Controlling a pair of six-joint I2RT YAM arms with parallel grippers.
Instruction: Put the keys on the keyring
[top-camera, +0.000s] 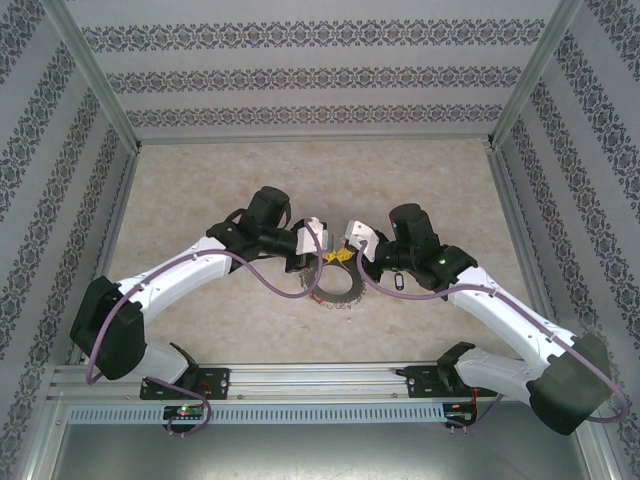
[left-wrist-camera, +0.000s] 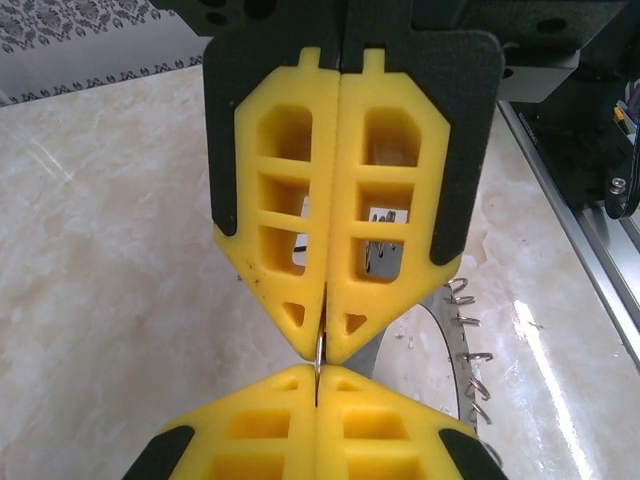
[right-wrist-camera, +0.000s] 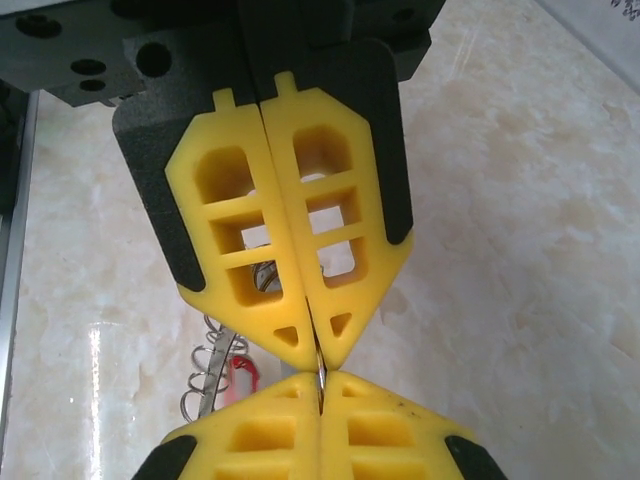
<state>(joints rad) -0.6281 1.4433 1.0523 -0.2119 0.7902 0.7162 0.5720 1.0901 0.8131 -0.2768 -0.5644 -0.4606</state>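
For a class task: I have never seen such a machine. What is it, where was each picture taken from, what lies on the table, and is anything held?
Two robot arms, the left arm and the right arm, are bolted to a table. One picture looks down from above and behind them; the other two come from a camera on each wrist. Held up above the table is the keyring, a metal ring fringed with small wire loops. The left gripper and right gripper are both shut, tip to tip, and seem to pinch one thin metal piece between them; key or ring wire, I cannot tell.
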